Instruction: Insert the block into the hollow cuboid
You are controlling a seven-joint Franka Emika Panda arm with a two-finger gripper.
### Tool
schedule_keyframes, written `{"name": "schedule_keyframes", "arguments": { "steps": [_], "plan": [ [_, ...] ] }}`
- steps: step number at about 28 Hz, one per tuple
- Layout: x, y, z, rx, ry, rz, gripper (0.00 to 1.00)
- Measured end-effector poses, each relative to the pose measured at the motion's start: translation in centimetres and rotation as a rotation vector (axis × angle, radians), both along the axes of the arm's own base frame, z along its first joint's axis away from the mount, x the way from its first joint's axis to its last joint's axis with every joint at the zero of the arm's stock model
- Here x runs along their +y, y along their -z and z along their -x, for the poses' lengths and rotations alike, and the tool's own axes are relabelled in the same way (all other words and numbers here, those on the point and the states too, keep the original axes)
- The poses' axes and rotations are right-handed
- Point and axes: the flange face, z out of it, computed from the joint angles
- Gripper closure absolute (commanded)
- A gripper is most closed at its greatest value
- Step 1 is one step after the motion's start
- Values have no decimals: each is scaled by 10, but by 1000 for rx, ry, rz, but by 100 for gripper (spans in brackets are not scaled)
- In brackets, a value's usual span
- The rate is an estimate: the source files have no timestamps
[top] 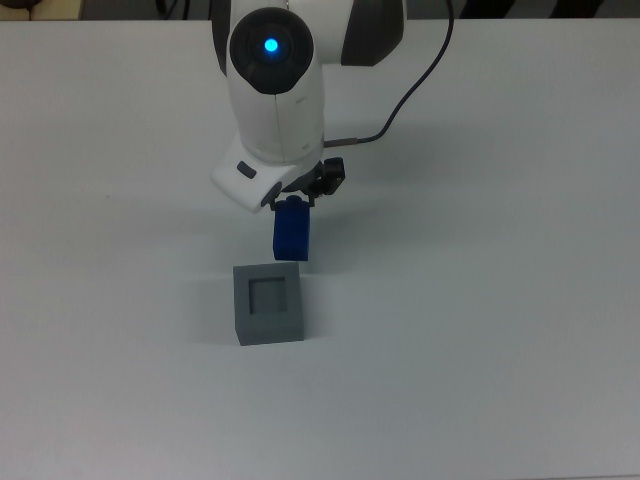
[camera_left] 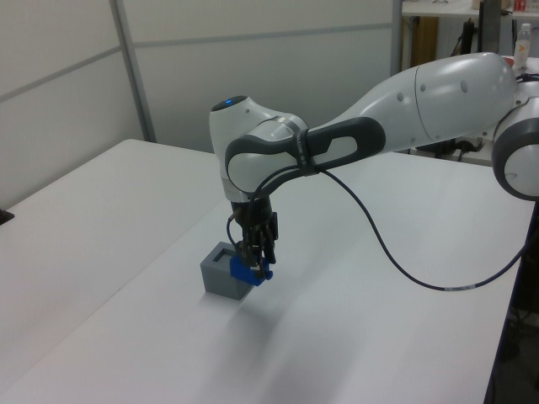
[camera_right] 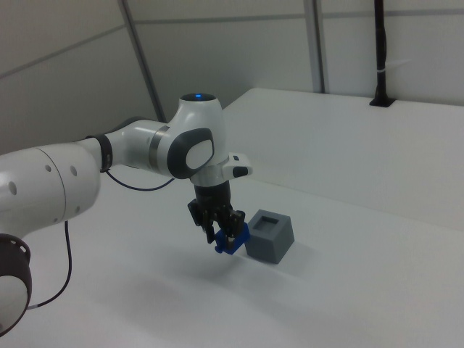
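The blue block (top: 291, 235) hangs in my gripper (top: 293, 205), which is shut on its knobbed end. It sits just behind the grey hollow cuboid (top: 268, 302) in the top view, outside the box and a little to the top view's right. The cuboid's square recess shows open with nothing in it. In the left view the block (camera_left: 249, 271) is low against the right side of the cuboid (camera_left: 222, 271), under the gripper (camera_left: 253, 259). In the right view the block (camera_right: 232, 241) lies left of the cuboid (camera_right: 270, 234), held by the gripper (camera_right: 225, 232).
The white table (top: 500, 330) carries only the cuboid. A black cable (top: 400, 105) trails from the arm's wrist across the tabletop behind the gripper. Wall panels (camera_left: 76, 93) stand beyond the table's far edge.
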Motion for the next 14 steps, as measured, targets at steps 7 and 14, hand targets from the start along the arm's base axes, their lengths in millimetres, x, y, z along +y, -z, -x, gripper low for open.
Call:
{"name": "schedule_keyframes", "arguments": {
  "steps": [7, 14],
  "plan": [
    [6, 8, 7, 42, -32, 43, 58],
    [38, 36, 22, 96, -110, 99, 56]
  ]
}}
